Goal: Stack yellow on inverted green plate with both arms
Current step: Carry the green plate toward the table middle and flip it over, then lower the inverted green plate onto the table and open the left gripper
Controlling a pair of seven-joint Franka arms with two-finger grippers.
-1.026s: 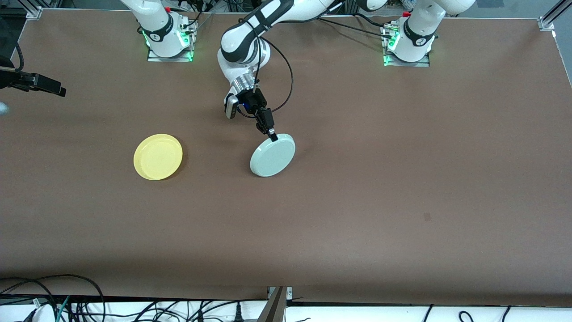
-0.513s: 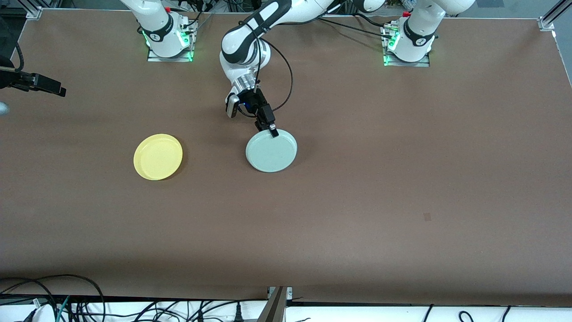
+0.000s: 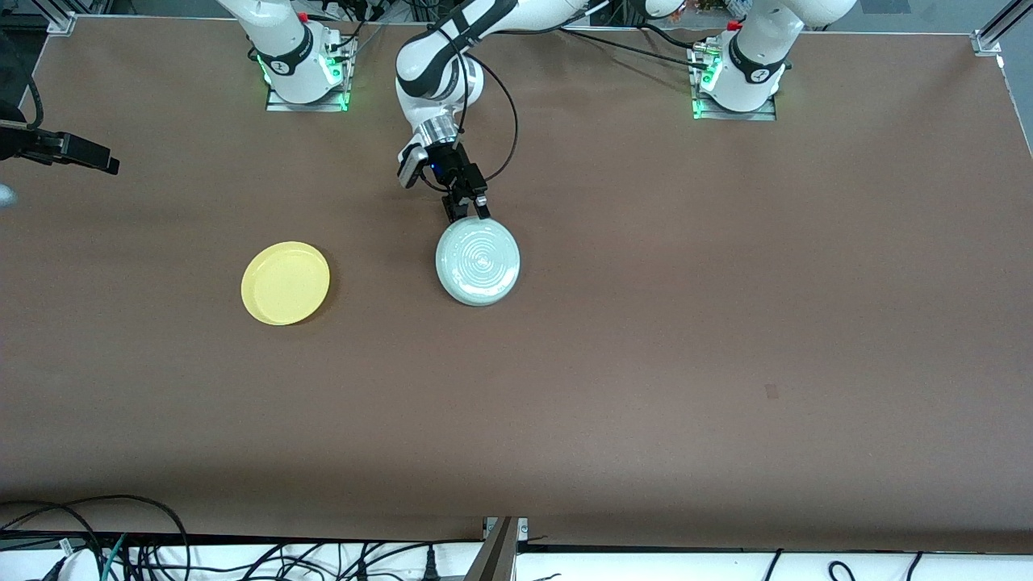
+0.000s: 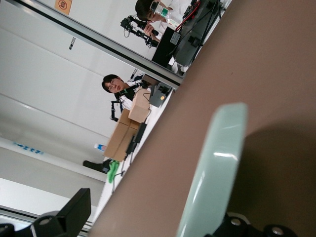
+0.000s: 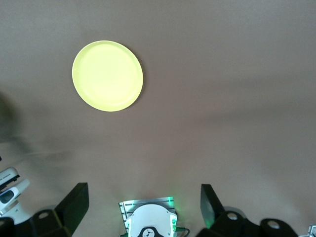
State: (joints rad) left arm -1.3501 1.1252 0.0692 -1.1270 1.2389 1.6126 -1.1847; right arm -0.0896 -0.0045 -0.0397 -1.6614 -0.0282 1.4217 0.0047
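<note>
The green plate (image 3: 478, 262) lies near the table's middle with its ringed underside facing up. My left gripper (image 3: 466, 211) is open just off the plate's rim, on the side toward the arm bases, and holds nothing. In the left wrist view the green plate (image 4: 217, 163) shows edge-on close to one finger of the left gripper (image 4: 155, 217). The yellow plate (image 3: 285, 282) sits rim up toward the right arm's end of the table. High above, my right gripper (image 5: 143, 205) is open and empty, looking down on the yellow plate (image 5: 107, 75).
The two arm bases (image 3: 300, 68) (image 3: 736, 77) stand along the table edge farthest from the front camera. My black right gripper (image 3: 69, 152) juts in at the right arm's end. Cables (image 3: 121, 541) hang below the nearest edge.
My left gripper opened and let go of the green plate, which went from tilted on its rim to underside up. The gripper drew back toward the bases. The right arm stayed still.
</note>
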